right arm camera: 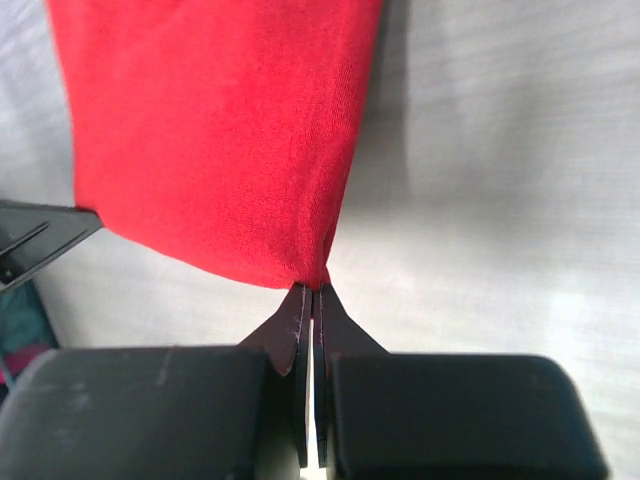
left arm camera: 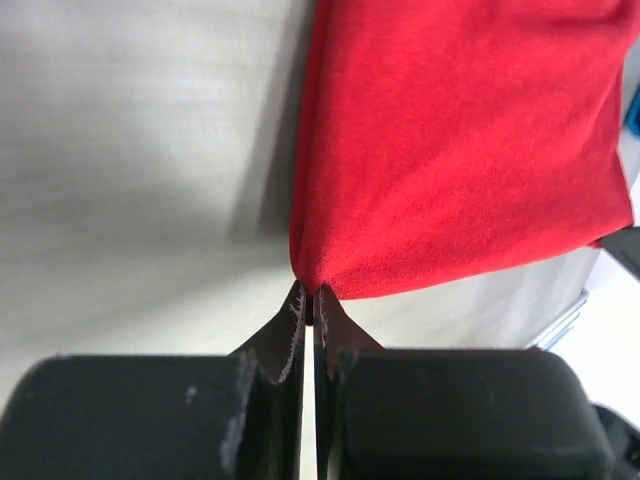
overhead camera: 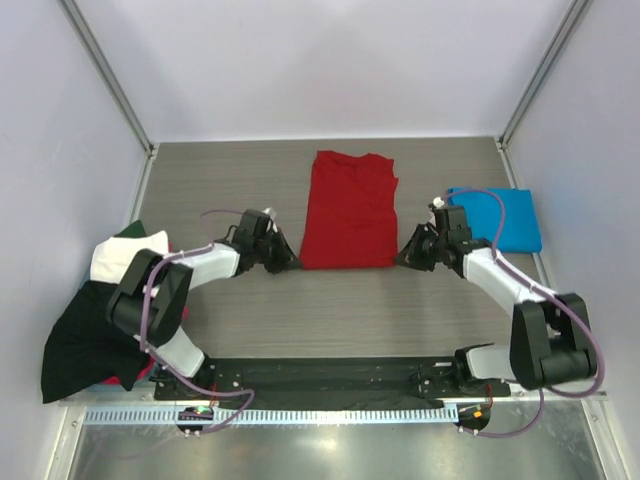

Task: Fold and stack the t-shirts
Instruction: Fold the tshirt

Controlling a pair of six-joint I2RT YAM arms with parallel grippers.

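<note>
Left gripper [left arm camera: 308,296] and right gripper [right arm camera: 312,290] each pinch 1 near corner of the flat deep red cloth t-shirt [overhead camera: 350,210], probably to fold its hem over

Before me lies a grey wood-grain bench [overhead camera: 330,310], closed in by white walls [overhead camera: 320,60] with slanting metal posts [overhead camera: 107,75] at the corners. A black plate [overhead camera: 330,370] and a white toothed strip [overhead camera: 300,415] line its near edge.

We stretch our 2 arms low and inward, left gripper [overhead camera: 292,262] and right gripper [overhead camera: 403,260] each clamped on the red t-shirt [overhead camera: 350,205].
</note>
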